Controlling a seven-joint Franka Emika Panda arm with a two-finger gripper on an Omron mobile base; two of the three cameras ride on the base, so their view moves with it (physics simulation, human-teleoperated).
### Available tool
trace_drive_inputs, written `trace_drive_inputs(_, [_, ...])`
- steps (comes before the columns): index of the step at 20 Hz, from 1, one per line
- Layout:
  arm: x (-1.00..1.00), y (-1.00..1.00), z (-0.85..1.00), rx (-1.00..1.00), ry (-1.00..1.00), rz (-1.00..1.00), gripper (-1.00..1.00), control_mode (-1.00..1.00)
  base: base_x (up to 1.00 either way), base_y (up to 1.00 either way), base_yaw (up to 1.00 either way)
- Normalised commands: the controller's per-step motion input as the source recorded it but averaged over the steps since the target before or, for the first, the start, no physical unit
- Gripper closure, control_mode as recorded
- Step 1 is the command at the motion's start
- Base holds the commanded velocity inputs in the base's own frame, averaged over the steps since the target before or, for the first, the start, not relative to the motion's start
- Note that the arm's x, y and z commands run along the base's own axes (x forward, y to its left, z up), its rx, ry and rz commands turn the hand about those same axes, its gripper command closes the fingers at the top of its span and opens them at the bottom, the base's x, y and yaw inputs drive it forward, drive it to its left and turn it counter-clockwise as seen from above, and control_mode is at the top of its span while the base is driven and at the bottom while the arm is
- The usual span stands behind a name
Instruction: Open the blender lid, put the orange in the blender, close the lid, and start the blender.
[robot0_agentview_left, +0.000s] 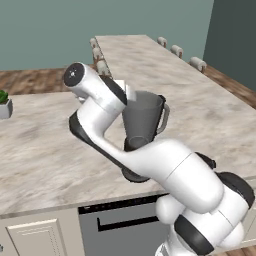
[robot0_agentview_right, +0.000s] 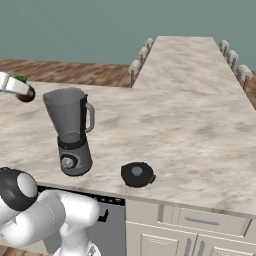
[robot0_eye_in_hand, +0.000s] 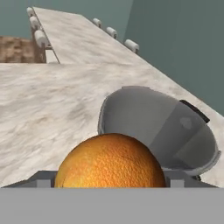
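- While the marble tabletop (robot0_agentview_right: 200, 115) stretches away in an L toward a row of stools (robot0_agentview_right: 136, 66), we see the white arm (robot0_agentview_left: 165, 165) rising from the lower right of the left base view, folded over the work area.
- The blender (robot0_agentview_right: 71, 131) stands upright near the tabletop's front edge, its smoky jar open at the top, handle to its right in the right base view, round knob facing front on the dark base.
- In the left base view we find the arm crossing in front of the blender's base, the jar (robot0_agentview_left: 142, 117) showing just behind it.
- The blender lid (robot0_agentview_right: 137, 174) lies flat on the tabletop, near the blender's right side and apart from it.
- A potted plant (robot0_agentview_left: 4, 103) sits at the far left of the tabletop.
- The orange (robot0_eye_in_hand: 110, 162) fills the bottom of the hand view, held between the gripper fingers, jaws spread wide around it; the jar's open mouth (robot0_eye_in_hand: 157, 131) lies just beyond it.
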Motion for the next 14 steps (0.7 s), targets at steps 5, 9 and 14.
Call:
trace_drive_inputs(5, [0.05,-0.59,0.34,0.01,0.01,0.00,1.00,-1.00,0.00,0.00,0.00])
trace_drive_inputs(9, [0.20,-0.73,0.02,0.07,0.05,0.00,1.00,-1.00,0.00,0.00,0.00])
trace_drive_inputs(14, [0.25,-0.72,0.00,0.12,0.12,0.00,1.00,-1.00,0.00,0.00,0.00])
